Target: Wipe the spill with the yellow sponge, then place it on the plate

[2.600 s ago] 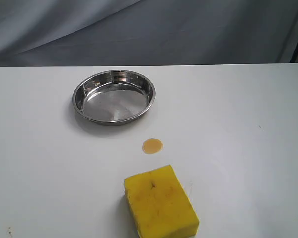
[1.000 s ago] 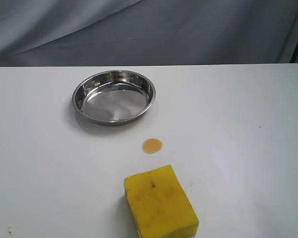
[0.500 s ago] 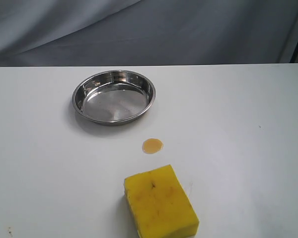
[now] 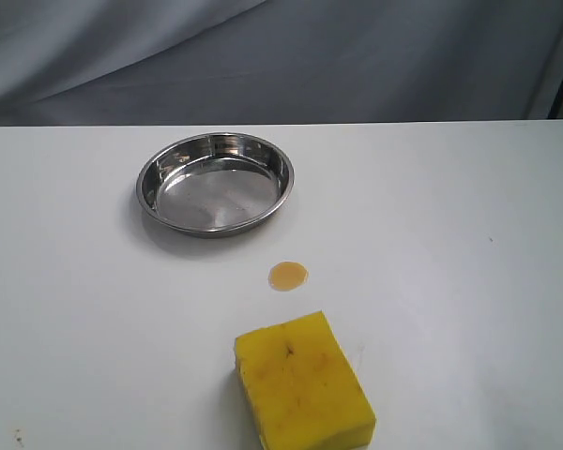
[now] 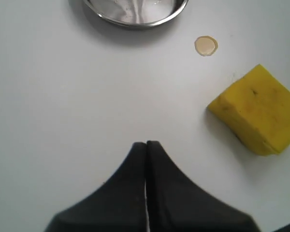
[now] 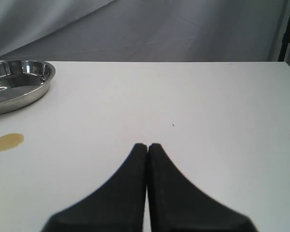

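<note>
- One worktop, white and flat, carries everything; a grey cloth backdrop hangs behind its far edge.
- One plate, round and shiny steel with a raised rim, sits furthest left of the three things, toward the back of the worktop. Nothing lies in it.
- One spill, a small round amber drop, lies on the bare worktop just right of the plate and nearer the camera, between the plate and the sponge, touching neither.
- One yellow sponge, a thick block with small dark pits, rests flat on the worktop at the front edge of the exterior view, slightly right of the spill and close to it, with a narrow strip of worktop between them. It is turned a little askew.
- Two grippers, neither seen in the exterior view.
- Left gripper: its black jaws are pressed together with nothing between them, above bare worktop, well apart from the sponge.
- Right gripper: jaws likewise pressed together and empty, over bare worktop, with the plate and spill off to one side.
</note>
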`<act>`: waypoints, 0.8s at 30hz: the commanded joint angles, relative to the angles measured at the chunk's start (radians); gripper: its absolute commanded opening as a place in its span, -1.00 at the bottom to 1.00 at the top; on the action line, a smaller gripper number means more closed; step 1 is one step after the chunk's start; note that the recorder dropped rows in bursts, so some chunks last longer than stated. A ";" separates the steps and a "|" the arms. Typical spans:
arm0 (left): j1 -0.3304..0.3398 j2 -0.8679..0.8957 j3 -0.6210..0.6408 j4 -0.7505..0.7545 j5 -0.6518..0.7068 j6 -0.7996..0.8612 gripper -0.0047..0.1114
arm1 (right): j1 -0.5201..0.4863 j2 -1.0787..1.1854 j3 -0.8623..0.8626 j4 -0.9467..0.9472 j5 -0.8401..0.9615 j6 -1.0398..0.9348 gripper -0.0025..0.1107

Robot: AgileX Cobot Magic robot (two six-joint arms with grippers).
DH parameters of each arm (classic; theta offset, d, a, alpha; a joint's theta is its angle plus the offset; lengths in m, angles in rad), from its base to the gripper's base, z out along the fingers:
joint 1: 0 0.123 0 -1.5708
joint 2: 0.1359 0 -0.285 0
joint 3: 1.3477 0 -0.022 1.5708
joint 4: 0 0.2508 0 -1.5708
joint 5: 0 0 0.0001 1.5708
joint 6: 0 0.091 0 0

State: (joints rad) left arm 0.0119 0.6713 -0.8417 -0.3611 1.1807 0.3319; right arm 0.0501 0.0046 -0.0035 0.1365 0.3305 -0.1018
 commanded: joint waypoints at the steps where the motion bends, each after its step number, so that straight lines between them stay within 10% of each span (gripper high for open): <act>1: -0.005 0.053 -0.040 0.098 0.007 0.018 -0.92 | 0.000 -0.005 0.004 -0.004 0.000 0.004 -0.96; 10: -0.176 0.228 -0.059 0.229 0.040 0.005 -0.92 | 0.000 -0.005 0.004 -0.004 0.000 0.004 -0.96; 24: -0.771 0.593 -0.119 0.510 -0.171 -0.561 -0.92 | 0.000 -0.005 0.004 -0.004 0.000 0.004 -0.96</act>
State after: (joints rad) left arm -0.6876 1.1742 -0.9187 0.1112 1.0304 -0.0951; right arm 0.0501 0.0046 -0.0035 0.1365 0.3305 -0.1018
